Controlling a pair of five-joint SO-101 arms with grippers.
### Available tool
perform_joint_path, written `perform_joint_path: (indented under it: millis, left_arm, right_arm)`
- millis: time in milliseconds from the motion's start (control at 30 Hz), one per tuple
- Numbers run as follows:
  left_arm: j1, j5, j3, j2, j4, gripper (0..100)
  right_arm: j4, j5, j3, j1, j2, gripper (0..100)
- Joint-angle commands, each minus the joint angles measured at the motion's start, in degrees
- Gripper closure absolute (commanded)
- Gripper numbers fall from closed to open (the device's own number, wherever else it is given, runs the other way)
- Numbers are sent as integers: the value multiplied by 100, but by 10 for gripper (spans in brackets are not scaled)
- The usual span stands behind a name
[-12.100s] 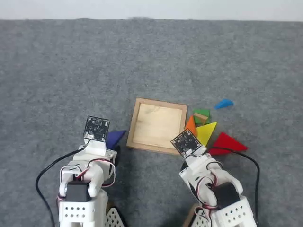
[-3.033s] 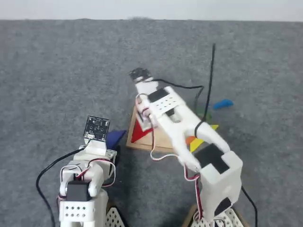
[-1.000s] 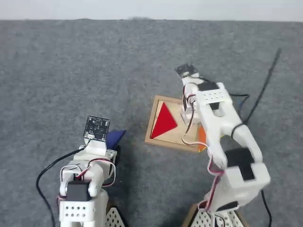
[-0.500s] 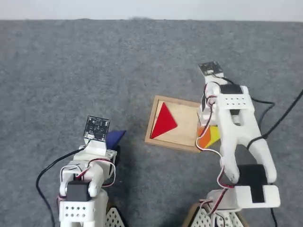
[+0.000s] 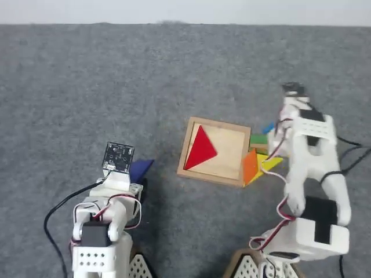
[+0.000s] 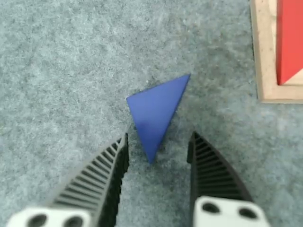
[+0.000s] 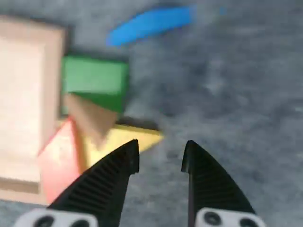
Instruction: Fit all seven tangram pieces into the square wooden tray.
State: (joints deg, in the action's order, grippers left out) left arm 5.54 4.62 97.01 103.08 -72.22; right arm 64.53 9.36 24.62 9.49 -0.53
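Note:
The square wooden tray (image 5: 229, 152) lies mid-table with a red triangle (image 5: 200, 147) in its left half. Against its right side cluster an orange parallelogram (image 5: 250, 167), a yellow triangle (image 5: 269, 164) and a green piece (image 5: 258, 139), with a light blue piece (image 5: 268, 128) just beyond. My right arm (image 5: 304, 132) stands over these. My right gripper (image 7: 160, 150) is open above the carpet beside the yellow triangle (image 7: 120, 138), near the green piece (image 7: 94, 78) and a tan triangle (image 7: 92, 118). My left gripper (image 6: 158, 142) is open, with the dark blue triangle (image 6: 156, 111) lying just ahead of its fingertips.
Grey carpet covers the table. The tray's rim (image 6: 263, 52) and the red triangle (image 6: 289, 42) are a short way from the dark blue triangle (image 5: 141, 169). The left arm (image 5: 114, 174) stays near the front edge. Open carpet stretches behind and to the left.
The right arm has swung right, from above the tray to above the loose pieces. The red triangle stays in the tray. The left arm has not moved.

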Motion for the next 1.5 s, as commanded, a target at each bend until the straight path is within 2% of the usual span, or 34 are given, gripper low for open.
perform_joint_path:
  millis: [0,100,200,333,500,700,833,1100,1200,1333,1467]
  left_arm:
    - [-26,-62,-57,105,-9,800]
    - [-26,-62,-57,105,-9,800]
    - [-26,-62,-57,105,-9,800]
    - [-26,-62,-57,105,-9,800]
    - [-26,-62,-57,105,-9,800]
    - [-26,-62,-57,105,-9,800]
    - [-26,-62,-57,105,-9,800]
    - [-26,-62,-57,105,-9,800]
    - [-26,-62,-57,105,-9,800]
    - [-26,-62,-57,105,-9,800]
    - [-26,-62,-57,105,-9,800]
  right_arm:
    - [330,-132,-448,180,338,823]
    - [629,-141,-229,-180,901,823]
    - [708,-141,448,-1068,1675,822]
    - [92,-334,1626,-2211,2510,822]
    - [-567,-167,2092,-2633,2290,822]
    - [-725,-158,1934,-2185,1112,822]
    - [-760,-79,1767,-1446,673,822]
    - [-1147,607,1688,171,629,822]
    - [-1051,677,1459,567,629,822]
    - [-321,633,800,699,655,822]
    - [602,202,237,84,725,822]
